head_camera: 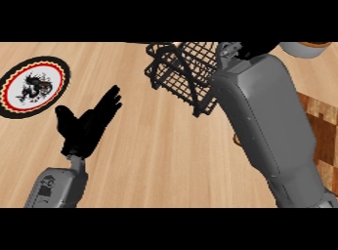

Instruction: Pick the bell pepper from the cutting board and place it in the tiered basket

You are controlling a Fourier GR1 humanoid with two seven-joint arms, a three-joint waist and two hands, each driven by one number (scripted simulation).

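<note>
Right hand (257, 47) over tiered basket (182, 73)

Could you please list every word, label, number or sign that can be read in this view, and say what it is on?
No readable text anywhere.
Plate: a black ink-like figure in the middle and a red and yellow patterned rim, but no letters or numbers.
Left forearm: a small round mark, too small to read.
Basket, cutting board and counter: no markings.

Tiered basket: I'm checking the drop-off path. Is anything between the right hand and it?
Nothing visible. The right hand shows only partly, already at the tiered basket; the forearm hides the bell pepper.
</note>
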